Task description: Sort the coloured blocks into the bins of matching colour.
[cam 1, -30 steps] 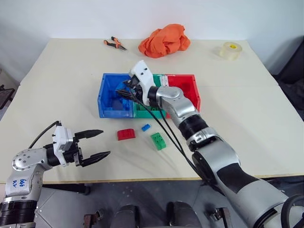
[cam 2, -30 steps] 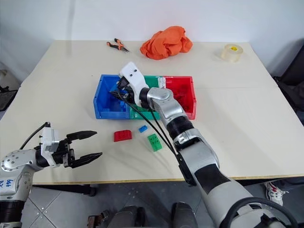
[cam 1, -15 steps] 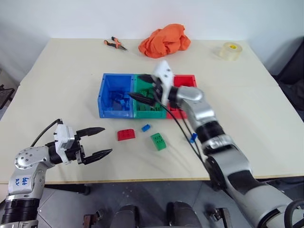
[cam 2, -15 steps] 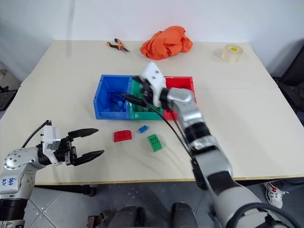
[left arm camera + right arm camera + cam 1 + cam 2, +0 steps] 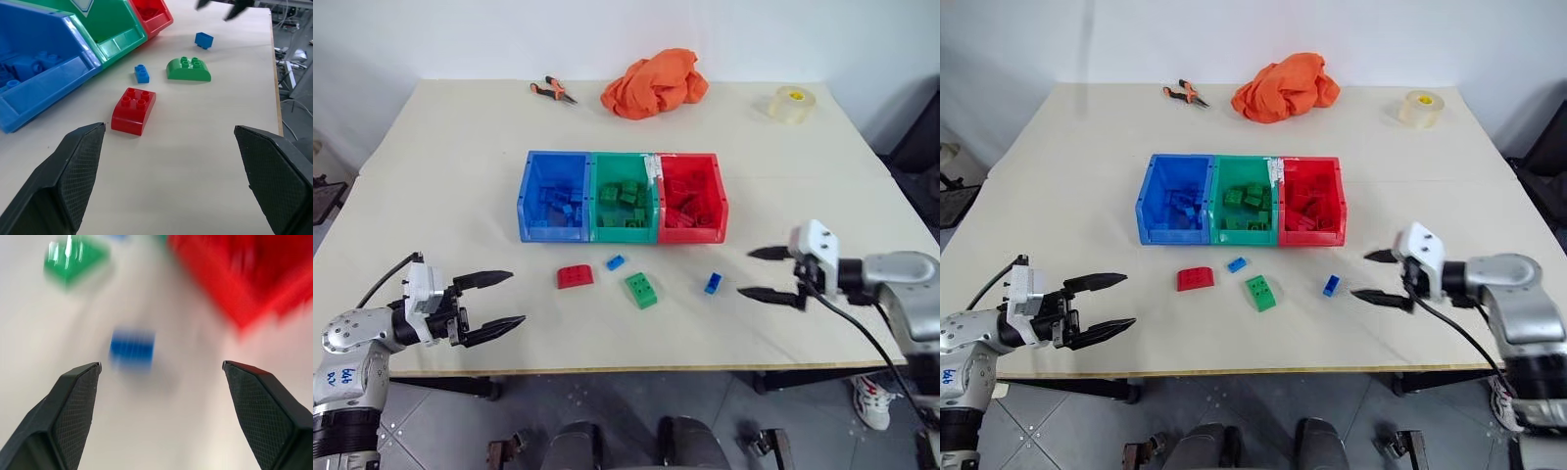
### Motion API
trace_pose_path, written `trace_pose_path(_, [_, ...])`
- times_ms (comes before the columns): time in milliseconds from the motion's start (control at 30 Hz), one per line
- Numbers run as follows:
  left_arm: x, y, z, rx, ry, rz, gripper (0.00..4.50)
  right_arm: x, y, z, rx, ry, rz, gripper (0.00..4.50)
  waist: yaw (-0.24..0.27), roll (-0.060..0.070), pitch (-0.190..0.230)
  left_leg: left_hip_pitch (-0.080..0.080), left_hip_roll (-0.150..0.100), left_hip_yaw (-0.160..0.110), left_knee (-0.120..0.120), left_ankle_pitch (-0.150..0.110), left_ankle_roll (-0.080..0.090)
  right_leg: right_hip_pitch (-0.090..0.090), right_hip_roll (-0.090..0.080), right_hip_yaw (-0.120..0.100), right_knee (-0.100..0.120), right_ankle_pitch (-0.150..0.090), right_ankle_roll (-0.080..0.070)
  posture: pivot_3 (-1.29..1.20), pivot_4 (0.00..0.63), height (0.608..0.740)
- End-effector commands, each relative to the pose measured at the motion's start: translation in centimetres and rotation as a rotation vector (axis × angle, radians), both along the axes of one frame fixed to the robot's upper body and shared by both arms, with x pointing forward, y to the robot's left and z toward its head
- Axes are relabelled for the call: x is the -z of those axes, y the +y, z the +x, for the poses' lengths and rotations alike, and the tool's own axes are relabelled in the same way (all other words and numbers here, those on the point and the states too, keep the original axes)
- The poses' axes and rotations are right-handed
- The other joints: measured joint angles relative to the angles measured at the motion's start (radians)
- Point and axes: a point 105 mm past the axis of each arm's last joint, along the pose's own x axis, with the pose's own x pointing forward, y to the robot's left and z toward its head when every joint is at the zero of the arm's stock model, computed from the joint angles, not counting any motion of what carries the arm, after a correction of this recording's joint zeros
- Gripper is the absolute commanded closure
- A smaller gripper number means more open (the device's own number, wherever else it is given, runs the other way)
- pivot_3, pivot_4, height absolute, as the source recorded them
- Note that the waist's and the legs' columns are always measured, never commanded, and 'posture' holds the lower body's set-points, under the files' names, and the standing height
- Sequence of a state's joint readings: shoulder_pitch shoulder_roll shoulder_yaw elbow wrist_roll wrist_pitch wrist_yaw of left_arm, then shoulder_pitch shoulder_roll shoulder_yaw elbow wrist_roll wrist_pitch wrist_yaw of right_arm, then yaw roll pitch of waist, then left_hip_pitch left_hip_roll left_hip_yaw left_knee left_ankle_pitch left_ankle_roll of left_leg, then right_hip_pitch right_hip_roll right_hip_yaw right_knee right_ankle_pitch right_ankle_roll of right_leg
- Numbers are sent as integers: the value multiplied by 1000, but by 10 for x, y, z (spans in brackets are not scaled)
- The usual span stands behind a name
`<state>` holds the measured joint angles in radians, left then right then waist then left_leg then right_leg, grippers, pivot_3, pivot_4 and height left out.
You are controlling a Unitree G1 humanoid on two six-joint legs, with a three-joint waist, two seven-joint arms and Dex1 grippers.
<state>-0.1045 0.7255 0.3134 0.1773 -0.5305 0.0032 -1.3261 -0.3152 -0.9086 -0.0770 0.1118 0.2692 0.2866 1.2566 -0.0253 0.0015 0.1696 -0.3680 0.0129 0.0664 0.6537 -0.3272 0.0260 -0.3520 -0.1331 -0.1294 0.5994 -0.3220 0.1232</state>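
The table (image 5: 431, 176) carries bins (image 5: 623, 197), four loose blocks (image 5: 641, 290), an orange cloth (image 5: 653, 83), pliers (image 5: 551, 90) and tape (image 5: 790, 104).

The right wrist view is smeared — a blue block (image 5: 132, 348), a green block (image 5: 73, 259) and the red bin (image 5: 244, 279) are mere colour patches. In the left wrist view the blue bin (image 5: 34, 63) is cut off at the picture's edge — its contents partly hidden.

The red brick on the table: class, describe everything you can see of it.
The red brick is a small glossy plastic toy block with four round studs on top and one rounded edge. It lies flat, studs up, on the bare table in front of the blue bin, apart from the other loose bricks. Nothing touches it but the tabletop.
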Motion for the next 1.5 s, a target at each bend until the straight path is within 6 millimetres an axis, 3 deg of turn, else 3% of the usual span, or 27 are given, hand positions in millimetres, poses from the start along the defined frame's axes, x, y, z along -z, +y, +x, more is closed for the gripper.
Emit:
trace_pose_path(33, [-5,1,1,5,-30,-8,0,-7,-4,-4,11,-34,-24,343,-4,0,0,0,0,1,0,0,0,0,0,0,0,0,0,0,150,740])
trace_pose_path(233, [-7,-6,5,26,-38,-14,0,-3,15,4,20,-53,24,343,0,0,0,0,1,2,0,1,-1,0,0,-1,-2,0,0,0,150,740])
trace_pose_path(400, [-12,-13,10,39,-54,-15,0,11,51,20,-15,-35,77,343,1,0,0,0,1,1,0,1,-1,0,0,-1,-2,0,0,0,150,740])
trace_pose_path(600, [-14,-15,8,30,-63,-18,0,26,67,26,-54,-18,53,343,10,0,0,-1,-1,-1,1,1,0,0,1,-2,1,0,0,0,150,740])
trace_pose_path(700, [-14,-13,5,19,-63,-19,0,24,67,27,-63,-40,55,956,10,0,0,-1,-1,-1,1,1,0,0,1,-2,1,0,0,0,150,740])
trace_pose_path(900, [-12,-11,1,-4,-60,-22,0,7,64,28,-63,-86,82,3033,11,0,0,-1,-1,-1,1,1,0,0,1,-2,1,0,0,0,150,740])
trace_pose_path(967, [-12,-11,1,-7,-61,-23,0,-9,71,30,-77,-125,111,3029,13,0,0,-1,-1,-1,2,1,0,0,1,-2,1,0,0,0,150,740])
trace_pose_path(1167, [-13,-13,3,-6,-67,-32,0,-65,131,44,-178,-231,298,3029,-4,0,0,0,1,-1,1,1,-1,-1,0,-2,2,0,0,0,150,740])
trace_pose_path(1500, [-15,-16,2,-17,-86,-36,0,-96,237,81,-273,-307,455,3029,-5,-1,0,-1,-1,-3,2,1,-1,-6,2,-2,14,0,0,0,150,740])
